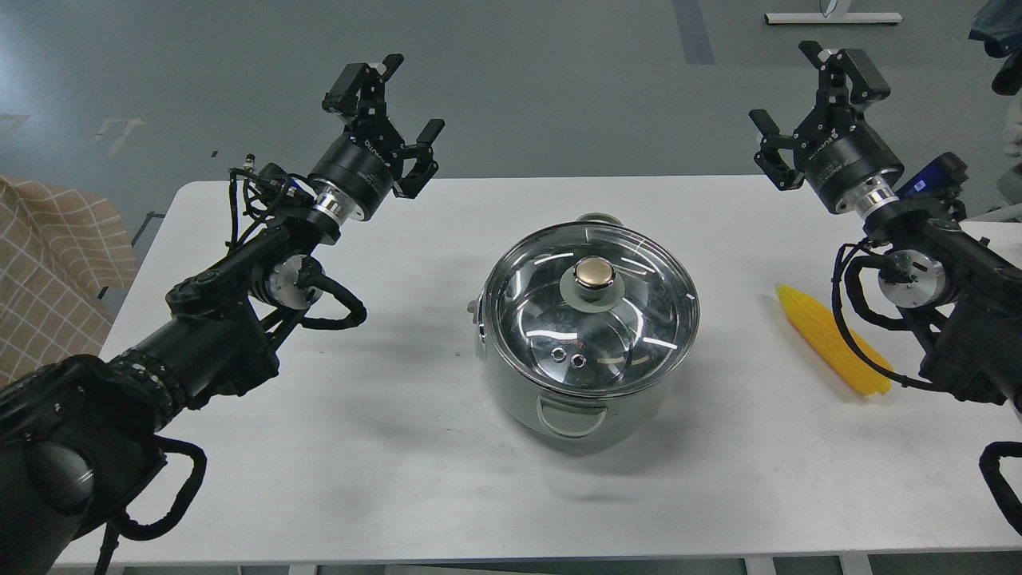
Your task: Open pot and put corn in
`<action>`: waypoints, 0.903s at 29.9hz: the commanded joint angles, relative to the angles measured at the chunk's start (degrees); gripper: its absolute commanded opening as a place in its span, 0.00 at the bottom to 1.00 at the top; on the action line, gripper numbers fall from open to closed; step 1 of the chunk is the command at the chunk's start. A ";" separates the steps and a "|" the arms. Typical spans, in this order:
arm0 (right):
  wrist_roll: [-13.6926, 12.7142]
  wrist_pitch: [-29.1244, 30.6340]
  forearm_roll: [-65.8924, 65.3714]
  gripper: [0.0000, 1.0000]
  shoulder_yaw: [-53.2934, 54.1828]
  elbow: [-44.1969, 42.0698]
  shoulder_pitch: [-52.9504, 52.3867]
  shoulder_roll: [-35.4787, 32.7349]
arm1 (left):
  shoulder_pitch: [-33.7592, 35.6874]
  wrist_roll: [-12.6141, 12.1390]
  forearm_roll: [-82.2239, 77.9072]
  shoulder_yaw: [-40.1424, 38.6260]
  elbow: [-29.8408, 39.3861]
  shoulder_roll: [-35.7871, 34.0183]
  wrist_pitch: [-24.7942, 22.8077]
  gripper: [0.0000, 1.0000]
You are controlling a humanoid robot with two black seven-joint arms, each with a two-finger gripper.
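The shiny steel pot (571, 399) stands in the middle of the white table (383, 447), with one loop handle facing me. A glass lid (639, 319) with a gold knob (594, 273) rests on top of it. The yellow corn (822, 335) lies on the table to the pot's right, partly behind my right arm's cable. My left gripper (403, 100) is held high over the table's far left, open and empty. My right gripper (786, 84) is raised over the far right edge, also open and empty. Both are well away from the pot.
A checked tan cloth (48, 263) lies off the table's left side. A grey floor stretches beyond the far edge. A white stand base (830, 17) sits at the top right.
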State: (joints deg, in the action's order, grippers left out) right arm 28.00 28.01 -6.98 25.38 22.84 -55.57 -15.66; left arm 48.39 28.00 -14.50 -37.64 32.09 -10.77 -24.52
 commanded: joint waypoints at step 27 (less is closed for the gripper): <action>0.00 -0.01 -0.14 0.97 0.46 0.27 0.46 -0.51 | 1.00 0.00 0.08 -1.04 0.52 0.58 -1.76 0.98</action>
State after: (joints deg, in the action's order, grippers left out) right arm 28.00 28.00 -7.12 25.92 23.14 -55.10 -16.01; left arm 49.33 28.00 -14.53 -38.61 32.45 -10.29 -26.23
